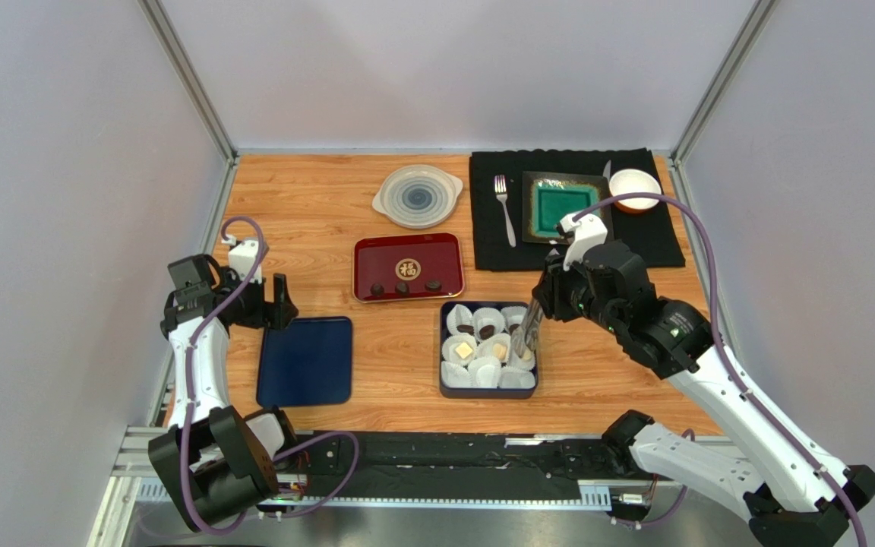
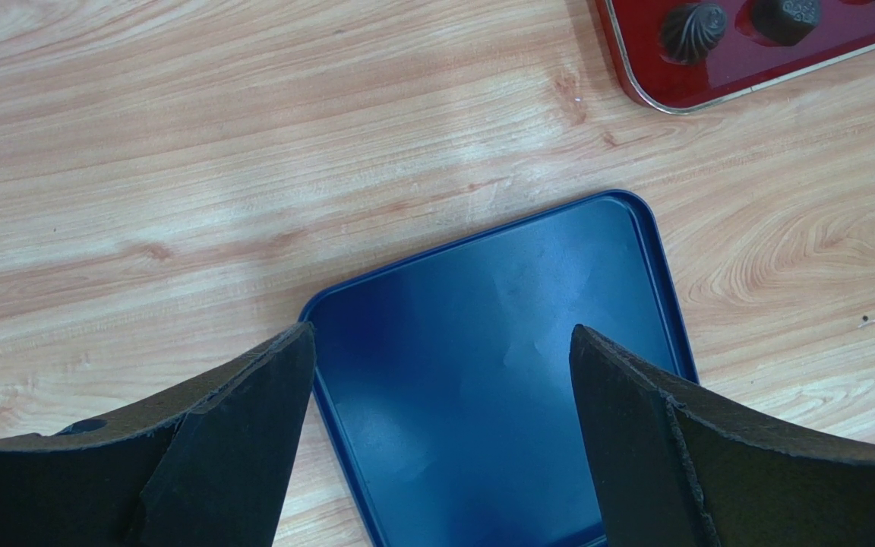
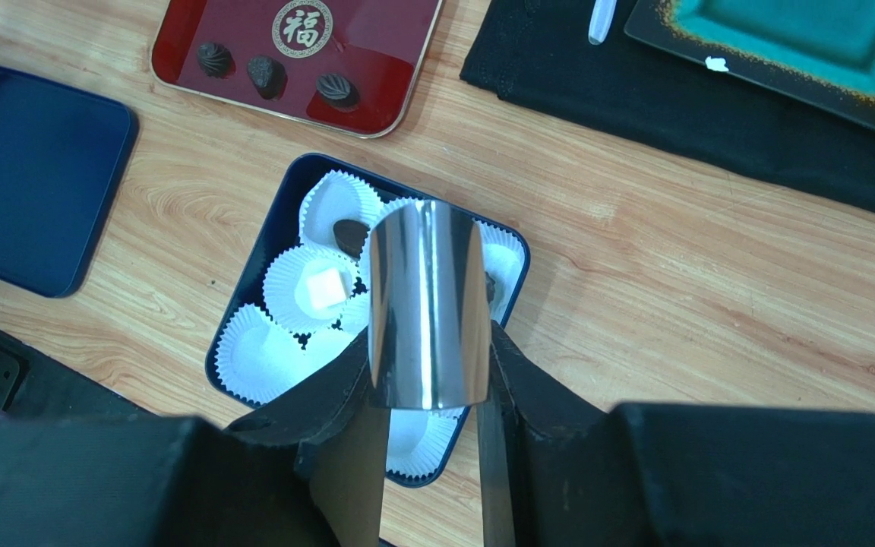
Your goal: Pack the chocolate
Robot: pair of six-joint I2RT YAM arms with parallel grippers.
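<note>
Packing is partway through, by the look of it. The right gripper (image 3: 431, 376) has its fingers (image 3: 345, 388) closed on a pair of steel tongs (image 3: 427, 308), pinching the two blades partly together, and it holds them over the far right part of the dark blue box (image 3: 282, 217) that sits on the tabletop (image 3: 682, 308). The broad bend of the tongs hides their tips in the wrist view, and the overhead view is too small, so I cannot tell whether a piece is caught between them or has just been set down. Some of the chocolate is in the box already: dark pieces (image 3: 349, 236) and cream ones (image 3: 322, 291) each sit in a crinkled paper cup, while other cups (image 3: 260, 353) look empty. Three dark pieces (image 3: 265, 75) lie in a row on the red tray (image 3: 396, 46), just beyond the box. The left gripper (image 2: 440, 342) hovers over the far edge of the blue lid (image 2: 488, 388), well apart from the box, with its fingers spread wide and nothing between them. The step in hand looks like ferrying pieces from tray to cups. The next move probably calls for letting the blades spring apart, carrying them to the tray, straddling one small round and squeezing gently enough to lift it without crushing it or flicking it away.
</note>
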